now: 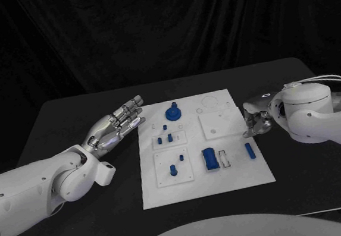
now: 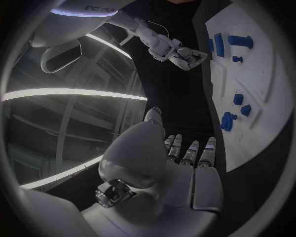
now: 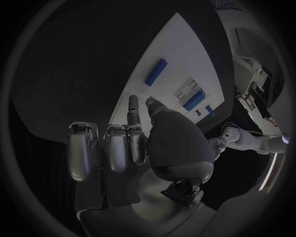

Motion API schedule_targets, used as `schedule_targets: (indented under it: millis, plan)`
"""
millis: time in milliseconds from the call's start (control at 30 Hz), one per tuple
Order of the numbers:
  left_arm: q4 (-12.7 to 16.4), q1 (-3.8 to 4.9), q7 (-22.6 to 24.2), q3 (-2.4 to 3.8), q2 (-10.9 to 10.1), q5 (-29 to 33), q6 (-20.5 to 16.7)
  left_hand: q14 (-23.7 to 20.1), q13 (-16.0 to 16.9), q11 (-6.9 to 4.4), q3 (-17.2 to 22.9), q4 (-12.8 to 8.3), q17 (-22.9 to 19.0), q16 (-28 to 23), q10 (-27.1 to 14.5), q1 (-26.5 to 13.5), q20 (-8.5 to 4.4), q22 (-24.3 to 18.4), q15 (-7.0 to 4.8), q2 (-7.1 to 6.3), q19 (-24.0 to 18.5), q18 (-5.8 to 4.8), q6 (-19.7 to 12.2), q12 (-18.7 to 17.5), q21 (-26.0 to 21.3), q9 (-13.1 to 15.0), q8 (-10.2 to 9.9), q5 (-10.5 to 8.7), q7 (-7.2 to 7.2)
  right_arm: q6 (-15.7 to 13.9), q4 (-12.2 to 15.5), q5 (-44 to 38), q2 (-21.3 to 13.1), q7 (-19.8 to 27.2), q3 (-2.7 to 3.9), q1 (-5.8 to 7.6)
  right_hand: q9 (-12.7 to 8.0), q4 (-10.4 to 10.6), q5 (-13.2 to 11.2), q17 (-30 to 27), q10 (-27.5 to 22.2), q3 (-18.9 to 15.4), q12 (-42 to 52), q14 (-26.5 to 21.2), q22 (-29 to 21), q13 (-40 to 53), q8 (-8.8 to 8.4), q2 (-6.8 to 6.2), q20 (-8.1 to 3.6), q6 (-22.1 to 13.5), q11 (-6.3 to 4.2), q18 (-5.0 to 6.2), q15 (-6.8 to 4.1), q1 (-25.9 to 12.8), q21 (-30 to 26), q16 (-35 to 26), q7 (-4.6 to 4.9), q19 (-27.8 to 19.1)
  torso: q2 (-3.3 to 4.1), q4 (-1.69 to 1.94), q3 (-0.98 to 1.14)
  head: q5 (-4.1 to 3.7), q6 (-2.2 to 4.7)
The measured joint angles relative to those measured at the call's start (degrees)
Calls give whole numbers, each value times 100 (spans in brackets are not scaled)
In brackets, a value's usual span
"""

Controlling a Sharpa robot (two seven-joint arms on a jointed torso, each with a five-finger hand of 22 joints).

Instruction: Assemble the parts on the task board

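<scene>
The task board (image 1: 206,185) lies mid-table, white, w/ blue parts spread over its recessed panels. Round knobbed part (image 1: 173,114) stands near the far edge; small pegs (image 1: 167,137) sit in the panel below it; a longer peg (image 1: 174,168) lies in the near-left panel. Blue block (image 1: 209,158) sits next to a white slotted piece (image 1: 225,158); slim blue bar (image 1: 249,150) lies loose near the right edge.

Risks (judgement):
- Right hand (image 1: 256,122) hangs just over the board's right edge, close to the slim bar; a low sweep could knock the bar off the board.
- Small pegs may tip or roll if brushed.
- Board looks unfixed; side push may shift it.

Left hand (image 1: 118,124) hovers just beside the board's left edge, fingers extended and apart, holding nothing. Right hand: fingers closed, nothing in them per wrist view.
</scene>
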Motion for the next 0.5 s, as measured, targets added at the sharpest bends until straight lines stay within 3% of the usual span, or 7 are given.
schedule_targets:
  millis: [67, 300, 500]
  plan:
    - [3, 0, 0, 0, -1, 0, 0, 1, 0, 23, 0, 0, 0, 0, 4, 15, 0, 0, 1, -15, 0, 0, 9, 0, 0, 0, 0, 5, 9, 43, -4, 0, 15, -13, -1, -1, 14, 21, -31, 0, 0, -21, 0, 0, 0, 0, 0, 9, 0, 0, 0, 0, 0, -52, 0, 0, 0, 0, 0, 0, 0, 5, 0]
    - [0, 0, 0, 0, -1, 0, 1, 1, 0, 145, 67, -31, 0, 0, 4, 122, 0, 0, 1, 4, 0, 0, -11, 0, 4, -1, 0, 28, 74, 199, -37, 2, 74, -52, -1, -19, 91, 182, -473, 0, 0, -181, 0, 0, 0, 0, 0, 55, 0, -21, 0, 0, 0, -400, 0, -23, 21, 0, 0, -2, -1, 12, 0]
    - [-17, 0, 0, 0, 17, 0, 2, 1, -1, 201, 98, -48, 0, 0, -3, 191, 0, 2, 1, 6, 0, 0, -2, 0, 21, -1, 0, 51, 99, 291, -71, 23, 103, -77, -1, -55, 93, 197, -489, 0, 0, -197, 0, 0, 0, 0, 0, 54, 0, -41, 0, 0, 0, -400, -31, -23, 41, 0, -4, -3, -1, 8, 0]
